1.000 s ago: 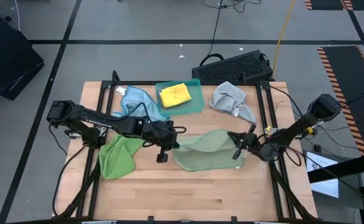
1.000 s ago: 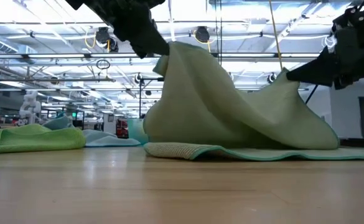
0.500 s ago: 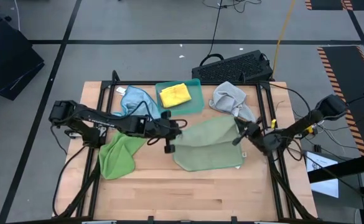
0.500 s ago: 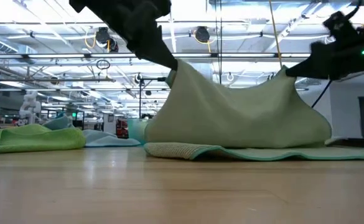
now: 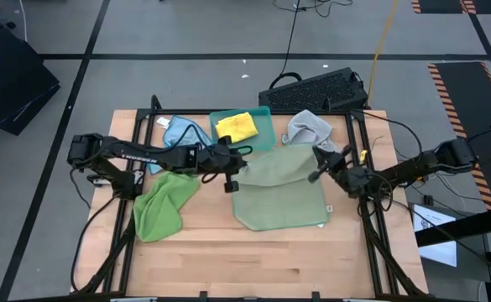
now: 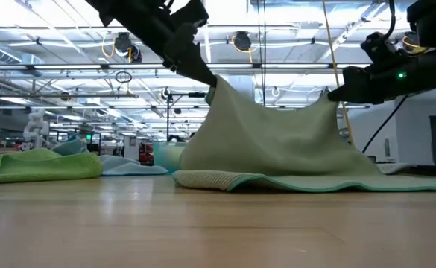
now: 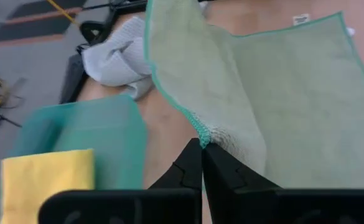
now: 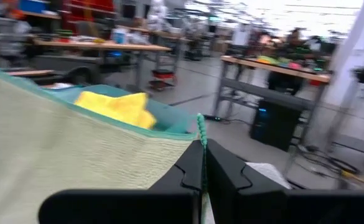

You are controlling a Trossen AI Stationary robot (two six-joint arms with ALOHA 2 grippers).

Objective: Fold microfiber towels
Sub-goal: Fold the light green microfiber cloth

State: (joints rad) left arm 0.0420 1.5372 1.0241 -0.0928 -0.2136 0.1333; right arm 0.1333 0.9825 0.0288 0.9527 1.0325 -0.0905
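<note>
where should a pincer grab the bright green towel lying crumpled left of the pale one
Judging by its pose, the bright green towel is best taken at its near corner, from above. It lies crumpled flat on the table, and that corner lies free on bare wood, away from the left pincer holding the pale towel.

The pale green towel point(image 5: 280, 186) hides part of the grey towel point(image 5: 309, 128) behind it. The left arm covers some of the light blue towel point(image 5: 180, 132). In the left wrist view, the teal tray point(image 7: 76, 127) is blurred and the yellow towel point(image 7: 42, 175) runs off the edge.
</note>
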